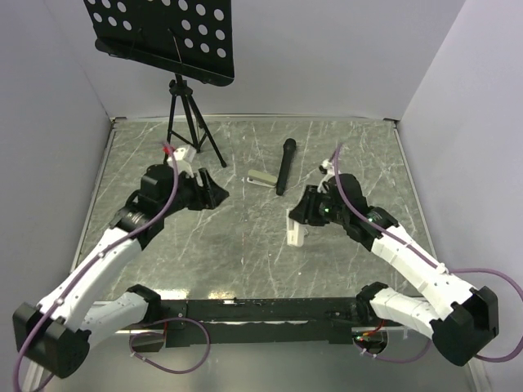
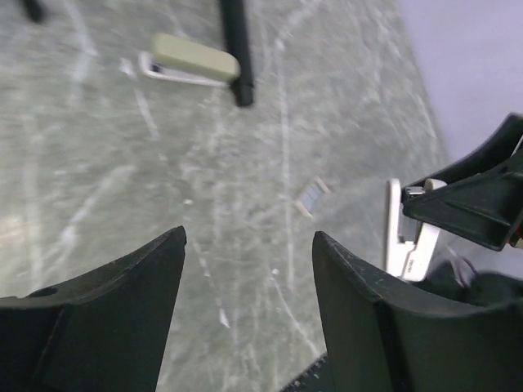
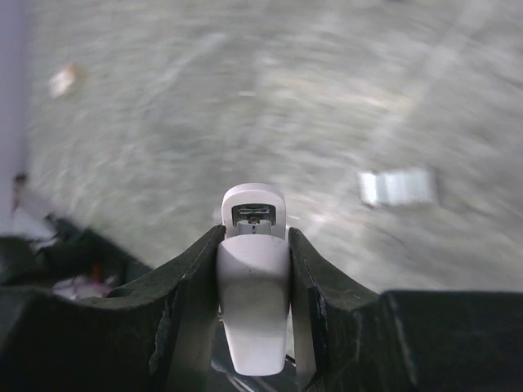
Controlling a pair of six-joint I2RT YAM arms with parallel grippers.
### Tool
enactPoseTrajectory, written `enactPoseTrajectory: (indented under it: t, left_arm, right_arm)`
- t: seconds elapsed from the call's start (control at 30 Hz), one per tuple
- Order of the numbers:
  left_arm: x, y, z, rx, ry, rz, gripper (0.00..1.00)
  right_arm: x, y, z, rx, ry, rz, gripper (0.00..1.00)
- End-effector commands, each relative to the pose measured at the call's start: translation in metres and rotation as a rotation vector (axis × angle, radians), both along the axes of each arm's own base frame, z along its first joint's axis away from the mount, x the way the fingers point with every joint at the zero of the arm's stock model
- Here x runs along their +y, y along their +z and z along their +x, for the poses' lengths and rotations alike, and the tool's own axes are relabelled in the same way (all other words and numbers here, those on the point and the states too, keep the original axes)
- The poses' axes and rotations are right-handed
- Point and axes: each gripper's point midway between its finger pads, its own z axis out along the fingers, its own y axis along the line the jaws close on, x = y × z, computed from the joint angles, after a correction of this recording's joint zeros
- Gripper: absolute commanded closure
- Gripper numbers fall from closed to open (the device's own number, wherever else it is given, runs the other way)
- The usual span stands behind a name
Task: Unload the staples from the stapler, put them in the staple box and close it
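The right end effector (image 3: 254,237) is clamped on the white stapler (image 3: 254,310), which hangs well above the counter (image 1: 245,253). The left end effector (image 2: 249,241) stands wide and empty, well left of the stapler. A small pale strip (image 2: 312,198), probably staples, lies near the stapler. The right grip should probably hold steady while the left approaches squarely, to avoid twisting the stapler loose.

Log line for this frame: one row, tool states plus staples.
right tool: shut on white stapler | left tool: open, empty | staple strip: loose on table
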Motion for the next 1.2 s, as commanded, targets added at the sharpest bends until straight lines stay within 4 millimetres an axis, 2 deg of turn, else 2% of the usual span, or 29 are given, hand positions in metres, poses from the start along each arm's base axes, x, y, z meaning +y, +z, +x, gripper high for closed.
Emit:
enactPoseTrajectory:
  t: [0.0,0.03,0.07,0.1,0.17,0.27,0.33,0.37,0.4,0.5,0.7,0.87,0.97,1.17]
  left_arm:
    - [-0.047,0.015,-0.001,0.036,-0.214,-0.133,0.35]
    - [-0.053,0.016,0.000,0.049,-0.242,-0.142,0.37]
    - [-0.059,0.026,0.001,0.045,-0.277,-0.160,0.39]
    - [-0.067,0.020,0.001,0.082,-0.323,-0.168,0.42]
    - [-0.075,0.029,0.005,0.087,-0.358,-0.184,0.44]
    - [-0.085,0.021,0.004,0.138,-0.418,-0.201,0.44]
    - [-0.093,0.018,-0.004,0.155,-0.495,-0.241,0.43]
    - [-0.094,0.004,-0.011,0.188,-0.525,-0.252,0.42]
    - [-0.097,0.006,-0.014,0.168,-0.556,-0.273,0.41]
    - [-0.096,-0.007,-0.020,0.244,-0.569,-0.267,0.39]
    - [-0.095,-0.007,-0.023,0.240,-0.581,-0.267,0.37]
    - [-0.091,-0.025,-0.024,0.297,-0.544,-0.223,0.40]
    - [-0.095,-0.025,-0.026,0.304,-0.567,-0.223,0.40]
    - [-0.094,-0.029,-0.025,0.316,-0.545,-0.210,0.48]
  right_arm:
    - [0.050,0.074,0.007,-0.239,0.170,0.189,1.00]
    - [0.055,0.076,0.006,-0.240,0.187,0.205,1.00]
    - [0.065,0.081,-0.001,-0.244,0.224,0.229,1.00]
    - [0.072,0.090,-0.001,-0.273,0.244,0.249,1.00]
    - [0.084,0.095,-0.006,-0.294,0.285,0.255,1.00]
    - [0.095,0.096,-0.008,-0.309,0.302,0.254,1.00]
    - [0.101,0.093,-0.007,-0.304,0.311,0.258,1.00]
    - [0.103,0.094,-0.008,-0.306,0.317,0.259,1.00]
    - [0.108,0.090,-0.008,-0.295,0.326,0.251,1.00]
    - [0.113,0.086,-0.008,-0.294,0.326,0.231,1.00]
    - [0.118,0.087,-0.006,-0.307,0.311,0.216,1.00]
    - [0.114,0.091,-0.004,-0.333,0.274,0.199,1.00]
    - [0.108,0.089,0.000,-0.348,0.241,0.181,1.00]
    - [0.112,0.091,0.000,-0.357,0.254,0.181,1.00]
